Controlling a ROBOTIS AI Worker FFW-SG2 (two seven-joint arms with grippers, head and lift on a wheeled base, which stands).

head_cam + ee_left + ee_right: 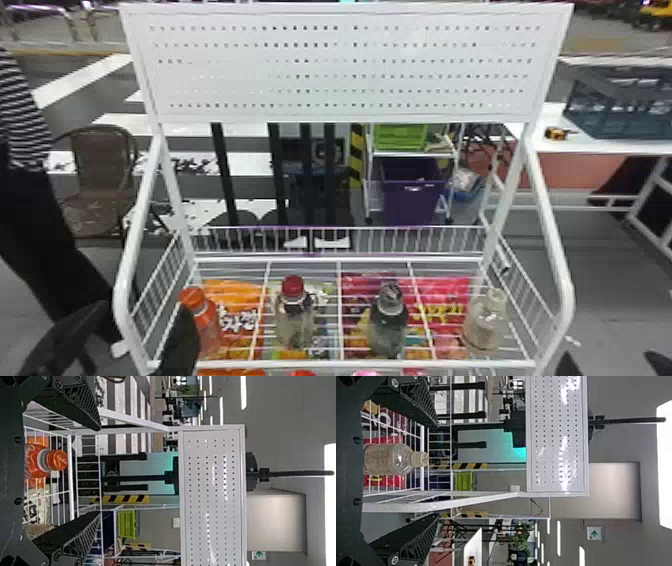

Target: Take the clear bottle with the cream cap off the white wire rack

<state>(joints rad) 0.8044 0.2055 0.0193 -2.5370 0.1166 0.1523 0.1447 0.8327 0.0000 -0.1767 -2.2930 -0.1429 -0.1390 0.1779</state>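
On the right end of the white wire rack (340, 363) stands the clear bottle with the cream cap (484, 322), upright. My right gripper (611, 367) is low at the right edge of the head view, outside the rack's side. In the right wrist view, the clear bottle (391, 459) lies between the lines of the spread fingers of my right gripper (436, 471), nothing held. At the rack's left front corner is my left gripper (122, 347), one finger close to the orange bottle. The left wrist view has my left gripper (99, 471) open and holding nothing.
An orange bottle (202, 320), a red-capped bottle (295, 320) and a dark bottle (389, 325) share the shelf. Snack bags (235, 315) lie beneath the wires. White side rails (552, 235) and a perforated panel (345, 65) frame the rack.
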